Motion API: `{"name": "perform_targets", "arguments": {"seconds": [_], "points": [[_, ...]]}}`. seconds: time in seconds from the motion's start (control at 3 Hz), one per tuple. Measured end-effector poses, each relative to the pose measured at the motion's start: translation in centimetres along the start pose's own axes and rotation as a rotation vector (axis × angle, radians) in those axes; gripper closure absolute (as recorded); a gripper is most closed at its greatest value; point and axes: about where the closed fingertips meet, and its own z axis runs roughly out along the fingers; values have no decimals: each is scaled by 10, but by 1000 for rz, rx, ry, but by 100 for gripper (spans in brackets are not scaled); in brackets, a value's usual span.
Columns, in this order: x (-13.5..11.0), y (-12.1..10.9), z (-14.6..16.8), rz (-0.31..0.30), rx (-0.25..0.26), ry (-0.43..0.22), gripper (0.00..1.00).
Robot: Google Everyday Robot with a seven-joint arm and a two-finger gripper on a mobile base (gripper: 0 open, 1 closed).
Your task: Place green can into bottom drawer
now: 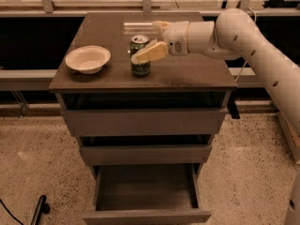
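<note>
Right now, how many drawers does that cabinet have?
3. The top drawer is just under the tabletop, the middle drawer is below it, and the bottom drawer is pulled out lowest. The open gripper is at the green can on top.

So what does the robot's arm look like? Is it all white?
Mostly, yes. The arm is a fat, smooth, creamy-white tube with rounded joints and little dark dots along it. The gripper, up by the green can on the cabinet top, has two flat, pale yellowish fingers, like little paddles.
</note>
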Motion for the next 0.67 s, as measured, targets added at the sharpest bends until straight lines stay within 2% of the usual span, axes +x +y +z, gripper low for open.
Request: {"name": "perform_targets", "arguments": {"seconds": [0.33,0.67], "points": [[10,2,12,42,-23,-31,19],[10,6,22,51,-35,-18,41]]}}
